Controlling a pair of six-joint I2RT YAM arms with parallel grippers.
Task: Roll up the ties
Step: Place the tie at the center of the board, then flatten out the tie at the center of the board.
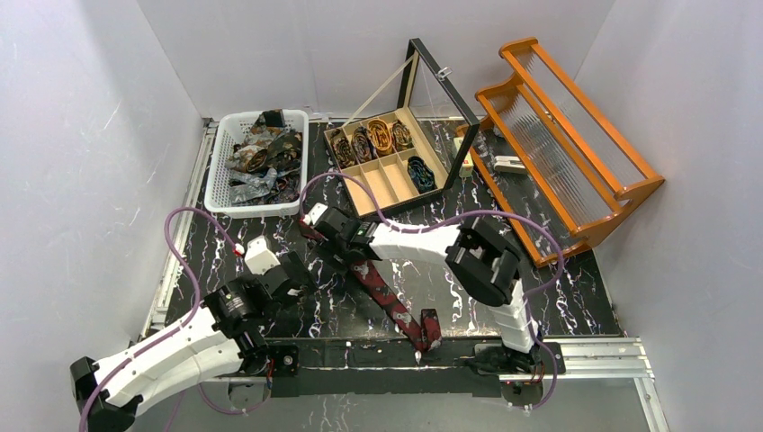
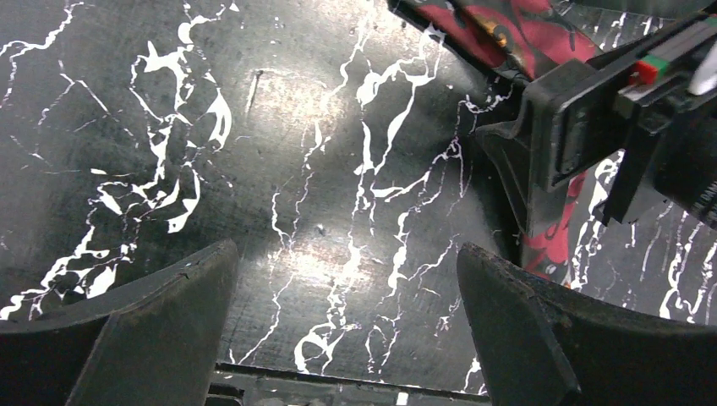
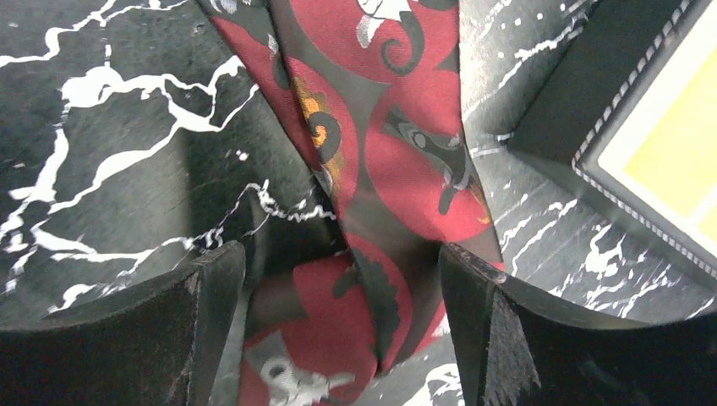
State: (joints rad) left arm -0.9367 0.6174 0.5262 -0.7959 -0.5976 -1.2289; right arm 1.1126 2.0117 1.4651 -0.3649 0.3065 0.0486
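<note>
Straddling red tie (image 3: 397, 169) at 11 o'clock end, right gripper (image 3: 338, 262) spread, unclamped; left gripper (image 2: 347, 262) spread, empty. Fabric likely limp, slippery: pinch end.

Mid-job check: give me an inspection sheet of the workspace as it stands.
Surface: black, white-veined table.
Job's things: red tie flat, lying diagonally; loose ties heaped in basket; coils in open box, some compartments empty.
Clutter: orange rack at right.
Tools: left tool open, empty, over bare table; right tool open, astride the red tie's far end.
Cables: purple cables loop off both arms, one arcing near the box.
Surroundings: white walls on three sides.
</note>
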